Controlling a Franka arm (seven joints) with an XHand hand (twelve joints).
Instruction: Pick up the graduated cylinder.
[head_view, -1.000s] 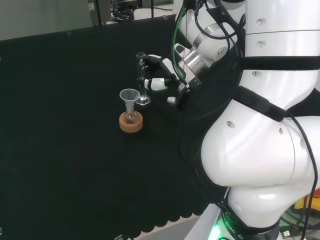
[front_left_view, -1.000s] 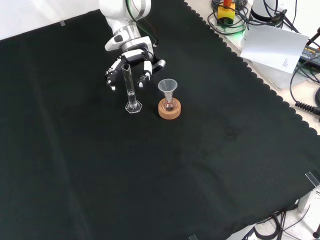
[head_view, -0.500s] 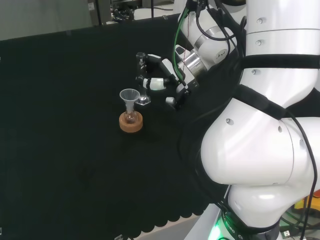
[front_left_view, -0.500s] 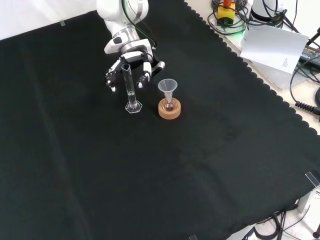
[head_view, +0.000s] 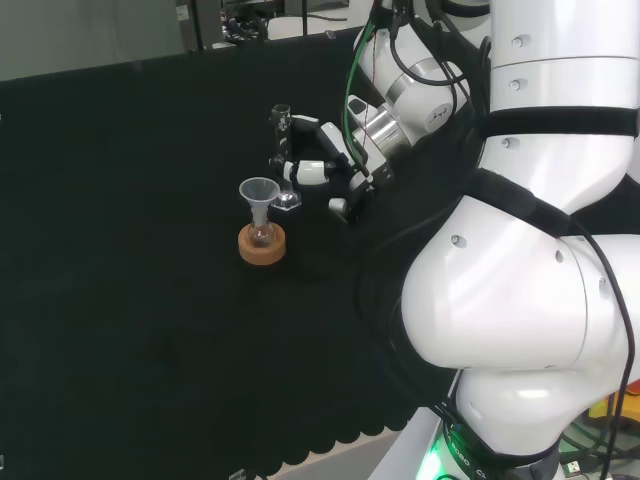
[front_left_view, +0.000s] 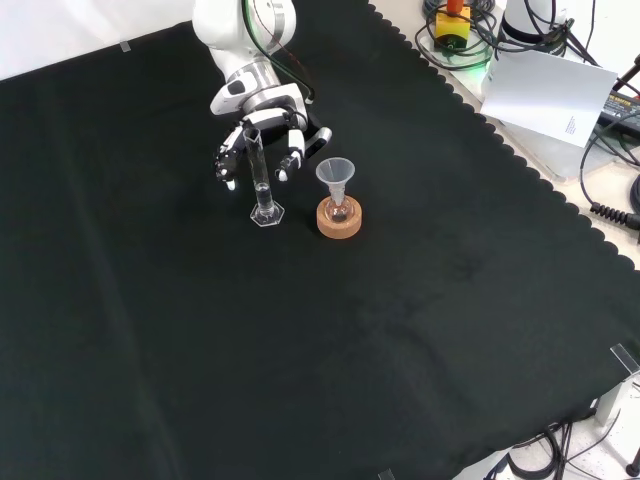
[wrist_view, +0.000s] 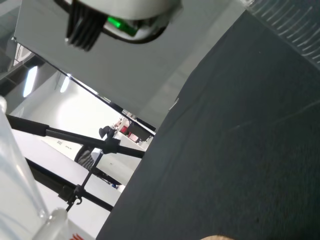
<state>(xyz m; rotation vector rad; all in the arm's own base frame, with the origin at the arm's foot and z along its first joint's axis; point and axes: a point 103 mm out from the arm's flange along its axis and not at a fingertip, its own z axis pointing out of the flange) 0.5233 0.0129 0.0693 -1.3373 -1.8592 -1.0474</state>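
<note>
— Where's your hand right now?

— Up at the far side of the black cloth in the front view, coming in from the top. My fingers are spread and only slightly bent, hanging down on both sides of the graduated cylinder, some to its left and some to its right. Nothing is clamped; the hand is apart, with the tube standing in the space between the fingers.

— Touching it?

— Can't tell. In the head view my hand sits just right of the graduated cylinder, fingertips very close to the glass, but contact doesn't show clearly.

— And the cylinder itself?

— Upright on the cloth, resting on its clear hexagonal foot, its top level with my fingers in the front view.

— Anything next to it?

— Yes, just to its right in the front view, a cork ring holding a small flask, with a clear funnel set in the neck. In the head view that funnel and cork ring stand nearer the camera and slightly left of the cylinder.
</note>
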